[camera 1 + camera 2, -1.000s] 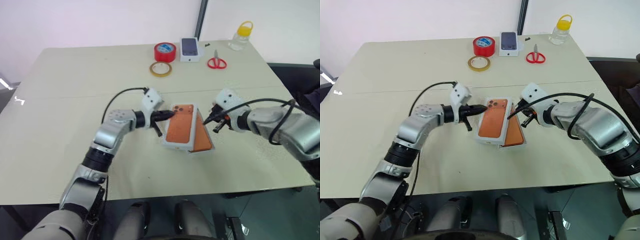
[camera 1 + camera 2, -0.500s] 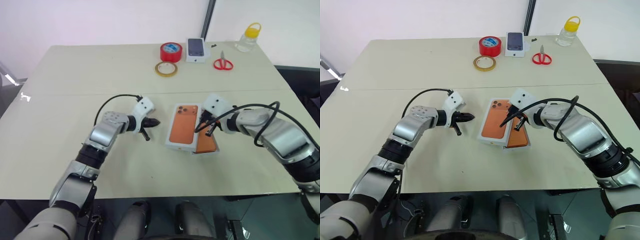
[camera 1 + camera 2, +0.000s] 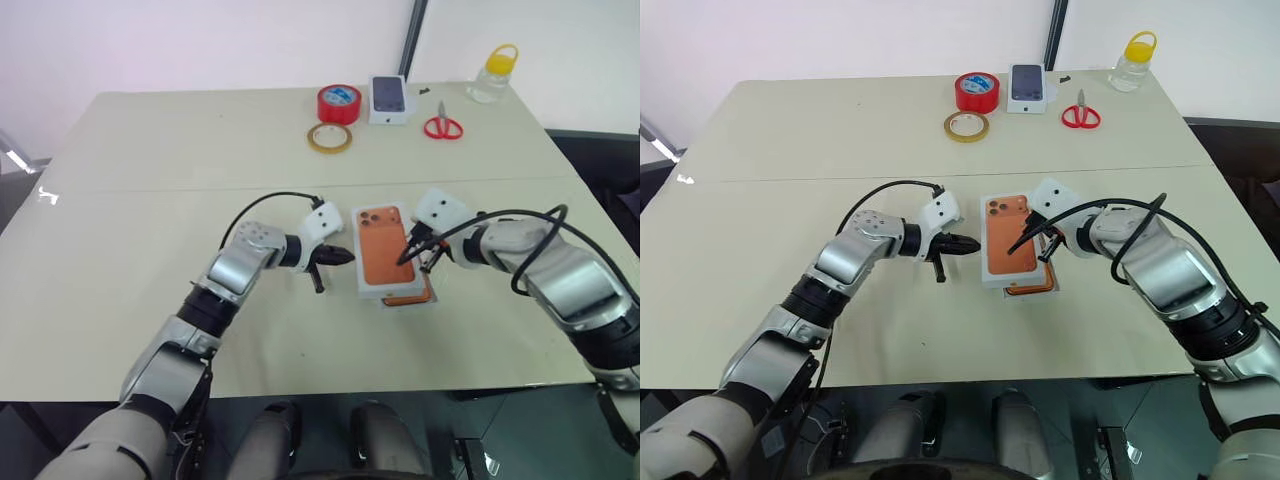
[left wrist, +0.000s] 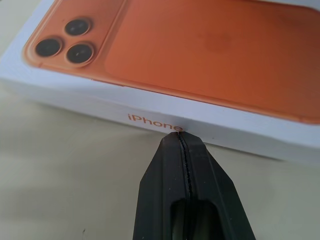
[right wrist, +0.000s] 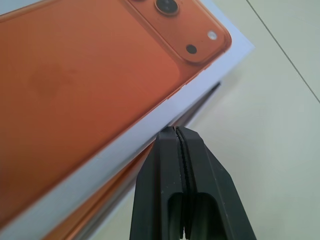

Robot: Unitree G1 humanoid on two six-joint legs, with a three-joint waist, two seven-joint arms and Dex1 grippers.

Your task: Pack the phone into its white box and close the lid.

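— Looking from the head views, where is the white box (image 3: 385, 262) found?
— It is seen at the middle of the worktop (image 3: 150, 170), an orange phone pictured on its top, between the left gripper (image 3: 343, 257) and the right gripper (image 3: 407, 255); an orange slab juts from beneath it.

— And in the left wrist view?
— The fingers (image 4: 172, 170) are pressed together, their tip set against the box's lettered side wall.

— In the right wrist view?
— Closed fingers (image 5: 172, 165) are met at the box's lower edge, beside the orange slab (image 5: 120, 195).
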